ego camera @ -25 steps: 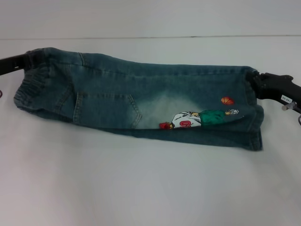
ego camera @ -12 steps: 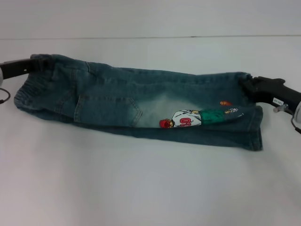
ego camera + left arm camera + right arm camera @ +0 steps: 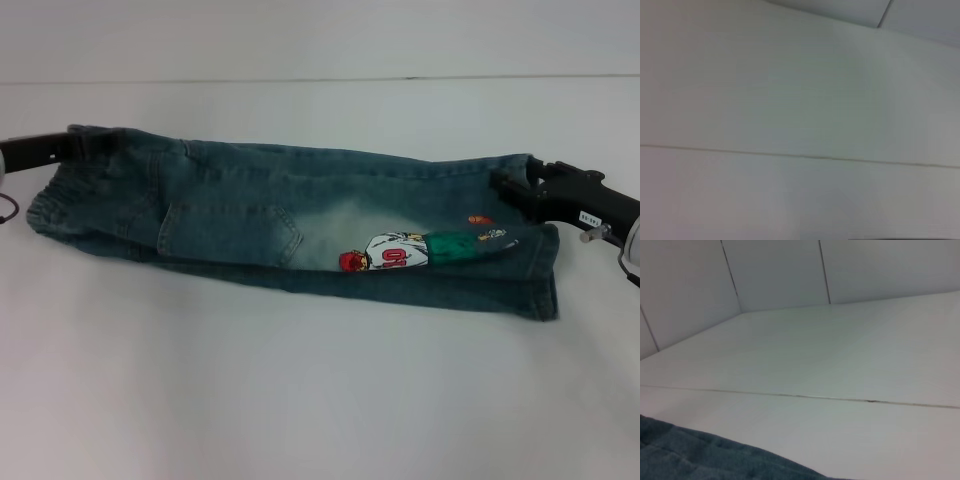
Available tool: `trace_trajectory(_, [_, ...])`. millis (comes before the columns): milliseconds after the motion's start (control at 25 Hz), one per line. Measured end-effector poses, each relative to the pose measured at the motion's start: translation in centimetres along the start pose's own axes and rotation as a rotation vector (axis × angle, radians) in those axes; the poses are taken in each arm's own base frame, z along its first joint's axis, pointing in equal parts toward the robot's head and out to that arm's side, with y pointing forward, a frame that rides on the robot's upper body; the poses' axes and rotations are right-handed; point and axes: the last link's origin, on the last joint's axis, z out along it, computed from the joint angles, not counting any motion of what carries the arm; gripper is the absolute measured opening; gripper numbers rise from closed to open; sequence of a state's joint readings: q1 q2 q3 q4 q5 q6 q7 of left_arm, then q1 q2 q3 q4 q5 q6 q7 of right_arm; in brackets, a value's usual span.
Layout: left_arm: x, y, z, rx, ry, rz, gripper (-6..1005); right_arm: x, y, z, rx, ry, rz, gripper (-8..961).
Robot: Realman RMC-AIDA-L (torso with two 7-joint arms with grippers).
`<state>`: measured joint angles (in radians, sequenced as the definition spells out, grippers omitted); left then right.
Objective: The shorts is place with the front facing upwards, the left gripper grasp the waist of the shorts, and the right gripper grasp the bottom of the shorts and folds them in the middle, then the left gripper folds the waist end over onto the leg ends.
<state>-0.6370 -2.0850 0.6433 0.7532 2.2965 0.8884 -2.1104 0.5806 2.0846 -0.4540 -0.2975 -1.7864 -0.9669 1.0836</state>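
The denim shorts (image 3: 250, 215) lie folded lengthwise on the white table, with the cartoon patch (image 3: 400, 255) facing up near the fold's lower edge. At the left end is the gathered waist (image 3: 60, 195). My left gripper (image 3: 72, 146) is opening at its upper corner. The flat leg hems (image 3: 545, 275) form the right end, and my right gripper (image 3: 508, 186) is letting go of the bottom of the shorts at its upper corner. The upper edge runs slack between both grippers. A strip of denim (image 3: 700, 460) shows in the right wrist view. The left wrist view shows only white surface.
The white table (image 3: 300, 400) spreads out in front of the shorts. A thin seam line (image 3: 300, 80) crosses it behind them. Grey wall panels (image 3: 775, 270) stand beyond the table's far edge in the right wrist view.
Both grippers have come down and toward me with the shorts' upper edge. The upper layer now lies flatter, and the orange ball patch near the right gripper is mostly hidden.
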Motion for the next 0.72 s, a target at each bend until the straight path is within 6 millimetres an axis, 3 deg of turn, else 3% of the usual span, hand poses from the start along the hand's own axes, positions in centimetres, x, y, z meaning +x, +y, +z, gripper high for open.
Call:
trace_trajectory(200, [0.3,-0.4,-0.2,0.023,-0.031,0.009,631,0.2,-0.1,-0.1,0.003,0.005,0.000,623])
trace_trajectory(440, [0.8,-1.3,-0.9,0.055,-0.039,0.003,842,0.3,-0.5,-0.4,0.019,0.010,0.010,754])
trace_trajectory(720, [1.5,-1.6,-2.6,0.022,-0.041,0.000,832,0.0,-0.9,-1.4,-0.001,-0.026,0.043,850])
